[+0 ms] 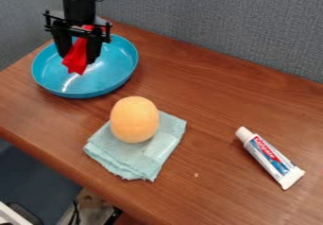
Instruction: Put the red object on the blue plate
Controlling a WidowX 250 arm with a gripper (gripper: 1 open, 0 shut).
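The red object (77, 56) is a bright red block hanging tilted between the black fingers of my gripper (76, 51), which is shut on it and points straight down. It hangs inside the rim of the blue plate (116, 75), a glossy turquoise dish at the table's back left. The block's lower end is low over the plate's left half. Whether it touches the plate's floor I cannot tell.
An orange ball (134, 119) rests on a pale teal folded cloth (131, 149) near the table's front edge. A white toothpaste tube (270, 156) lies at the right. A grey wall stands behind the wooden table (214, 87).
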